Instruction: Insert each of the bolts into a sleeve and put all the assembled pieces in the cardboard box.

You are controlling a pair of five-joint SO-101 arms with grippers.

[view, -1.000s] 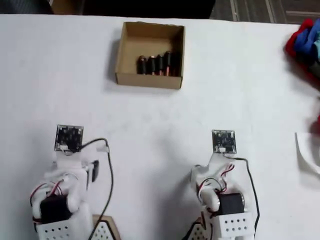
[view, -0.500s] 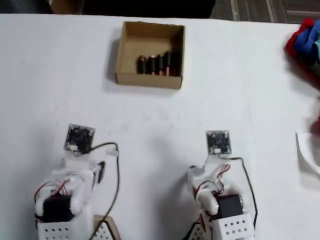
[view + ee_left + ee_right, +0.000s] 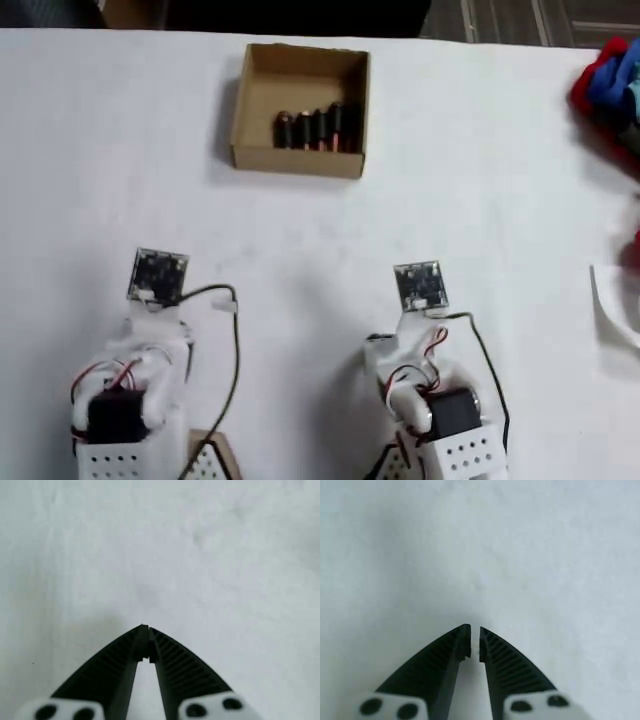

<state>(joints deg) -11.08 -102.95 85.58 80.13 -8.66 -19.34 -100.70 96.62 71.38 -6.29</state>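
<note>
The cardboard box [image 3: 258, 100] stands open at the far middle of the white table, and several dark assembled bolt-and-sleeve pieces [image 3: 318, 128] lie side by side in it. Both arms are folded back at the near edge, far from the box: the left arm [image 3: 125, 400] at the near left, the right arm [image 3: 432, 400] at the near right. In the left wrist view my left gripper [image 3: 148, 630] is shut, tips touching, over bare table. The right gripper [image 3: 475, 630] is shut to a hairline slit with nothing in it.
A red and blue cloth bundle [image 3: 608, 85] lies at the far right edge. A white curved object [image 3: 612, 312] sits at the right edge. A brown wedge [image 3: 215, 458] shows between the arm bases at the near edge.
The left arm's wrist has swung a little to the right. The right arm's wrist has shifted left. The box and its pieces have not moved.
</note>
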